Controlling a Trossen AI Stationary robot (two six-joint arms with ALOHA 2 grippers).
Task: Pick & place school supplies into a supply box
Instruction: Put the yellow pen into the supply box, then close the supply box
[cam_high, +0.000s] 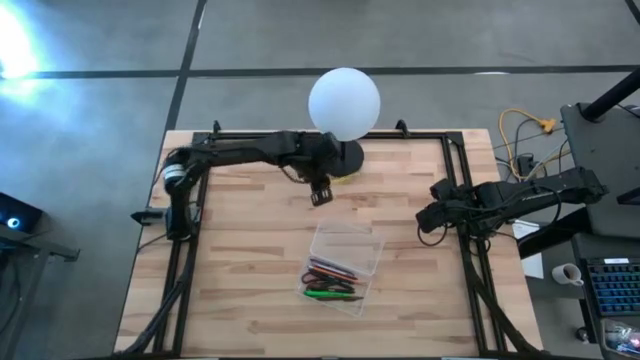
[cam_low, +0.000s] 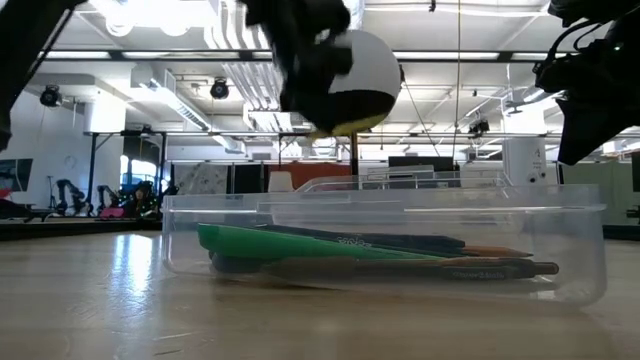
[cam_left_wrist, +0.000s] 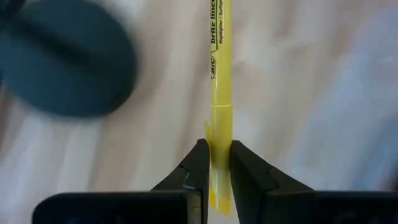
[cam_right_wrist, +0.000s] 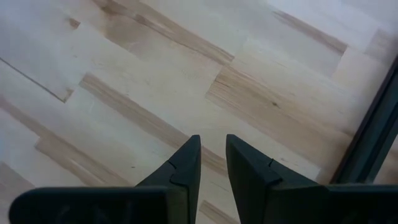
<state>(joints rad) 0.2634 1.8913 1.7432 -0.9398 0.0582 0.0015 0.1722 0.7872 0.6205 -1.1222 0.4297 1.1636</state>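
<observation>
Highlighter (cam_left_wrist: 220, 74), yellow, is pinched in the left gripper (cam_left_wrist: 214, 163) beside the lamp (cam_high: 344, 98); the box (cam_high: 372, 240) lies nearer, slightly right.

The supply box (cam_high: 345, 266) sits near the middle of the bench (cam_high: 240, 290), with the pens and marker (cam_high: 332, 281) lying inside it. Behind the box, at the bench's far edge, stands the globe lamp (cam_high: 344, 105). The left gripper (cam_high: 320, 193) is just beside the lamp's base, holding a highlighter (cam_left_wrist: 220, 81); the right gripper (cam_high: 425, 219) is over the bench's right side.
</observation>
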